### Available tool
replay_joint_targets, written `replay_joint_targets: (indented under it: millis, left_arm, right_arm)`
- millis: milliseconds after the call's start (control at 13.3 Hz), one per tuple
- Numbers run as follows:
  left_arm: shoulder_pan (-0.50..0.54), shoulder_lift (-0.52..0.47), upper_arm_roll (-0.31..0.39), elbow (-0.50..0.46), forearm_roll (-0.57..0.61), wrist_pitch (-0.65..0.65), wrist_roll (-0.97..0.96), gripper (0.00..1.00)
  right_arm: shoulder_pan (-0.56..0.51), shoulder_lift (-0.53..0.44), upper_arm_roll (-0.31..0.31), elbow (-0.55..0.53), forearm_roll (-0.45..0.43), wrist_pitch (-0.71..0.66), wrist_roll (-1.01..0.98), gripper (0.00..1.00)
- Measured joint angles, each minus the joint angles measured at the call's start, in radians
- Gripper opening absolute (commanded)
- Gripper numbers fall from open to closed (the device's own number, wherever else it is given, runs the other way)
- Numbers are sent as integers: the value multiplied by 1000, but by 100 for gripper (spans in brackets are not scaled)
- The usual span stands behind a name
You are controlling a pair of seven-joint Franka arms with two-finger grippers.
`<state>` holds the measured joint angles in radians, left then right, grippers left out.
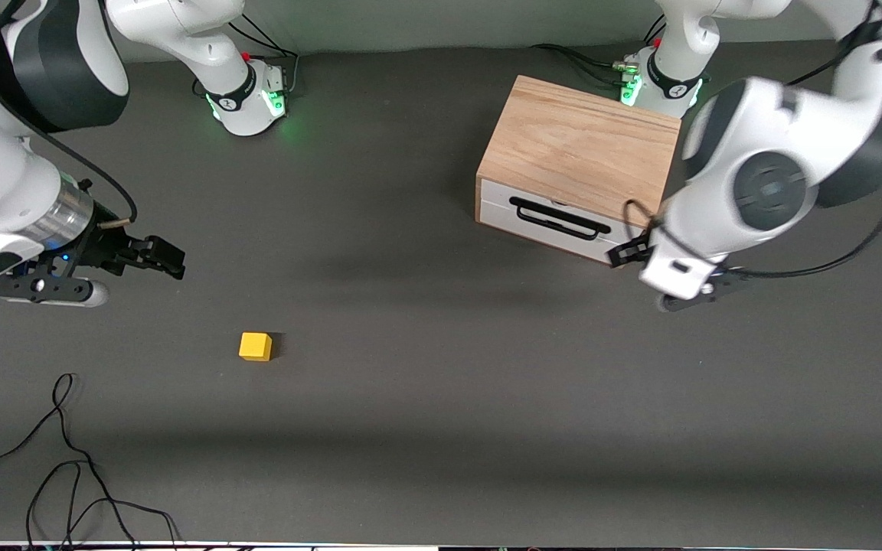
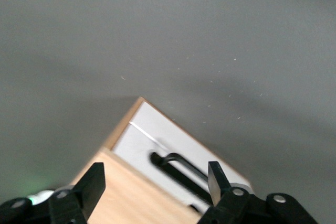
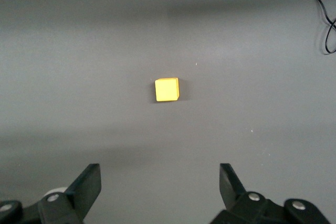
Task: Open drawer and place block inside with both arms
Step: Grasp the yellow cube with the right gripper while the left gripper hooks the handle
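Observation:
The light oak box (image 1: 583, 141) stands near the left arm's base. Its drawer (image 1: 548, 222) is shut, white front and black bar handle (image 1: 560, 218) facing the front camera. My left gripper (image 1: 626, 251) is open and empty, over the end of the drawer front toward the left arm's end of the table. In the left wrist view my left gripper (image 2: 156, 182) frames the box top (image 2: 131, 200) and the handle (image 2: 181, 169). The yellow block (image 1: 256, 346) lies on the mat. My right gripper (image 1: 159, 257) is open and empty, over the mat short of the block. The right wrist view shows the block (image 3: 167, 89) ahead of my right gripper (image 3: 160, 182).
A loose black cable (image 1: 66, 459) lies on the mat near the front edge at the right arm's end; it also shows in the right wrist view (image 3: 325, 19). The dark grey mat (image 1: 426, 367) covers the table between block and box.

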<state>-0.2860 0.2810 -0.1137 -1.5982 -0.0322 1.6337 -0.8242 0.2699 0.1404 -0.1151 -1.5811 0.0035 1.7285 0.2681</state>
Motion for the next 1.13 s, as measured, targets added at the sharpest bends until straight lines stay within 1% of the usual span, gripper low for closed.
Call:
replay_joint_targets:
  millis: [301, 451, 601, 751, 827, 1127]
  left_arm:
    - [-52, 80, 0, 1, -34, 34, -421, 93]
    - [-82, 116, -1, 1, -42, 45, -599, 94]
    - [-112, 151, -1, 0, -42, 46, -734, 95]
    - [-129, 185, -1, -6, -42, 45, -826, 93]
    - [-136, 198, -1, -13, -42, 44, -851, 92]
    - [-176, 219, -1, -73, -42, 44, -883, 88]
  right_arm:
    - [0, 66, 0, -1, 26, 72, 0, 100]
    - [1, 116, 1, -1, 32, 116, 0, 100]
    - [2, 158, 1, -5, 32, 142, 0, 100]
    - [2, 179, 1, -31, 33, 179, 0, 100]
    - [2, 182, 1, -63, 33, 217, 0, 100]
    - [3, 197, 2, -240, 34, 429, 0, 100]
